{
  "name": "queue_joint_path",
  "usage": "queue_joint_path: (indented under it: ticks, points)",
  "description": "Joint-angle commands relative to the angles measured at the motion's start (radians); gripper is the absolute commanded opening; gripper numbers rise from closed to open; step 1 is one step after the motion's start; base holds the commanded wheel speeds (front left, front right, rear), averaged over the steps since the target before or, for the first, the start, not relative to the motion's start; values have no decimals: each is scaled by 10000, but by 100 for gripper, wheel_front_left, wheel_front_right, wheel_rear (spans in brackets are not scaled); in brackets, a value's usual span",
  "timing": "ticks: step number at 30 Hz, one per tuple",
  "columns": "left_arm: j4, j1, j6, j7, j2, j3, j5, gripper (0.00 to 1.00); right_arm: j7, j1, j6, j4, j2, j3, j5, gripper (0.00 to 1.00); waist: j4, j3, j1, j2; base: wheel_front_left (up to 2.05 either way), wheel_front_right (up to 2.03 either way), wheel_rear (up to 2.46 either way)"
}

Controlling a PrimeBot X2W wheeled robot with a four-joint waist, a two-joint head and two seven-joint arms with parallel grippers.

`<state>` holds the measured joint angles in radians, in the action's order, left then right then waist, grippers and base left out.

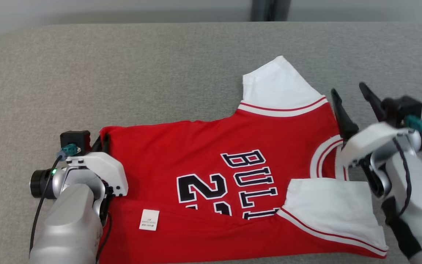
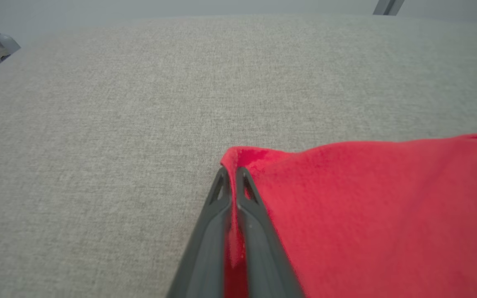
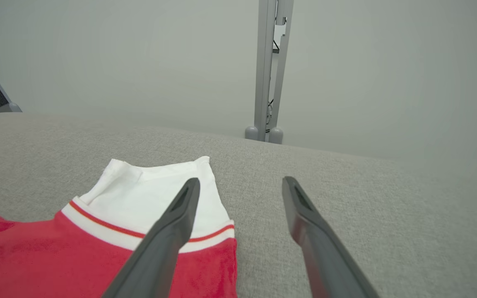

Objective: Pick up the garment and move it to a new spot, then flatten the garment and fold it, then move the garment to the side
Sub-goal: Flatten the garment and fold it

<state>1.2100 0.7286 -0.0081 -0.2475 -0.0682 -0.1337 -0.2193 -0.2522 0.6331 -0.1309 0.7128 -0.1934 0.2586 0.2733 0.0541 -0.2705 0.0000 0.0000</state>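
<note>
The garment (image 1: 211,172) is a red jersey with white sleeves and black-and-white lettering, lying spread on the grey table with its collar to the right. My left gripper (image 2: 231,170) is shut on the garment's (image 2: 367,198) red hem corner at the left end, with cloth pinched between the two fingers. In the head view the left gripper (image 1: 99,143) sits at that same far left corner. My right gripper (image 1: 348,91) is open, raised above the collar end beside the far white sleeve (image 1: 278,86). Its two fingers (image 3: 180,215) stand apart over the sleeve (image 3: 155,186) and bare table.
The grey fabric table (image 1: 123,73) has free room behind and left of the garment. A white label (image 1: 149,220) lies on the red cloth near the front. A metal post (image 3: 269,70) stands beyond the table's far edge.
</note>
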Motion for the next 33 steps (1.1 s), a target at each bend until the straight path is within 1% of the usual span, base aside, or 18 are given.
queue_joint_path:
  ticks: [1, 6, 8, 10, 12, 14, 19, 23, 24, 25, 26, 27, 30, 33]
  points:
    - [-68, 235, -55, -86, 10, -68, 29, 0, 188, 493, 4, 225, -94, 147, 118, 100, 237, -159, 0, 0, 0, 0, 0]
    - [-475, 416, -148, -172, 115, -386, 22, 0, 1094, 1890, 4, 1338, -221, 516, 603, 100, 846, -532, 0, 0, 0, 0, 0]
    - [-749, 477, -206, -182, 140, -584, -35, 0, 1368, 2433, 4, 1731, -338, 673, 626, 100, 1117, -689, 0, 0, 0, 0, 0]
    - [-1109, 397, -353, -184, 148, -919, -320, 0, 1763, 2853, 4, 2205, -375, 838, 782, 100, 1358, -866, 0, 0, 0, 0, 0]
    - [-1479, 281, -390, -186, 147, -1382, -682, 0, 2115, 3291, 4, 2599, -483, 1053, 838, 100, 1604, -1019, 0, 0, 0, 0, 0]
    - [-1802, 210, -298, -178, 153, -1889, -1049, 0, 2436, 3684, 4, 3028, -654, 1240, 826, 100, 1830, -1172, 0, 0, 0, 0, 0]
    - [-2356, 198, 53, -179, 150, -3154, -1992, 0, 3220, 4380, 4, 4133, -766, 1454, 834, 100, 2275, -1438, 0, 0, 0, 0, 0]
    - [-2659, 368, 394, -181, 150, -3916, -2635, 0, 3692, 4651, 4, 4545, -708, 1757, 1063, 100, 2428, -1598, 0, 0, 0, 0, 0]
    - [-2659, 368, 394, -181, 150, -3916, -2635, 0, 3692, 4651, 4, 4545, -708, 1757, 1063, 100, 2428, -1598, 0, 0, 0, 0, 0]
    - [-2719, 427, 476, -181, 152, -4049, -2749, 0, 3816, 4684, 4, 4614, -718, 1836, 1146, 79, 2439, -1636, 0, 0, 0, 0, 0]
    - [-2765, 486, 572, -181, 150, -4153, -2861, 0, 3864, 4717, 4, 4633, -750, 1930, 1171, 44, 2440, -1671, 0, 0, 0, 0, 0]
    - [-2827, 539, 656, -181, 149, -4217, -2936, 0, 3810, 4769, 4, 4632, -821, 2009, 1171, 0, 2439, -1696, 0, 0, 0, 0, 0]
    - [-3122, 764, 915, -182, 148, -4154, -3016, 0, 3206, 5136, 5, 4593, -1190, 2107, 1071, 0, 2421, -1767, 0, 0, 0, 0, 0]
    - [-3364, 962, 1114, -182, 137, -3845, -2808, 0, 2175, 5561, 4, 4609, -1339, 2014, 854, 0, 2380, -1826, 0, 0, 0, 0, 0]
